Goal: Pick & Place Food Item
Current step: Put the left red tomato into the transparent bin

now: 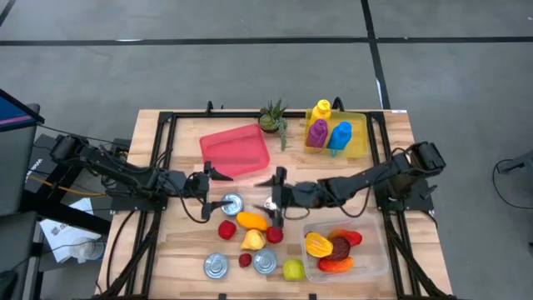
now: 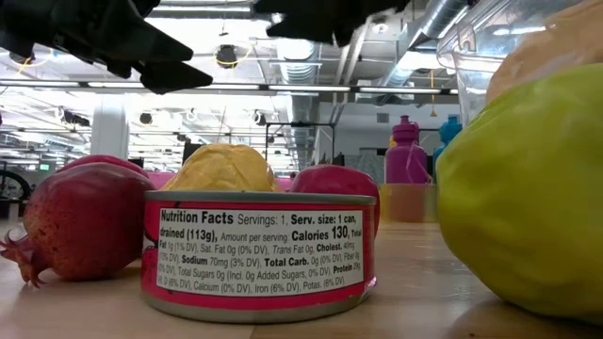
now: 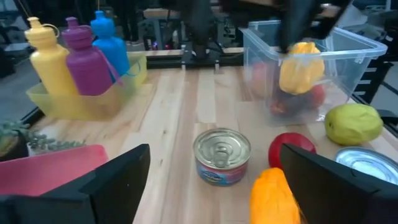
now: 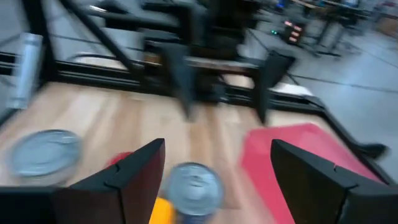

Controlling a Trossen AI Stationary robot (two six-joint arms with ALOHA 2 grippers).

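Loose food lies on the wooden table: an orange piece (image 1: 251,221), a yellow one (image 1: 253,240), red fruits (image 1: 226,228) and a yellow-green fruit (image 1: 292,269). Among them stand tins, two (image 1: 231,204) at mid-table. My left gripper (image 1: 216,187) hovers open just left of the left one of these; the other shows ahead between its fingers (image 3: 222,155). My right gripper (image 1: 276,197) hovers open just right of the left tin and above the orange piece. Its wrist view shows that left tin (image 4: 196,186) below and between its fingers. Neither gripper holds anything.
A clear bin (image 1: 376,265) holding several food pieces sits at the near right. A pink tray (image 1: 236,150), a small plant (image 1: 272,117) and a yellow bin (image 1: 356,143) with three bottles stand at the back. Two more tins (image 1: 216,266) (image 1: 265,262) stand near the front.
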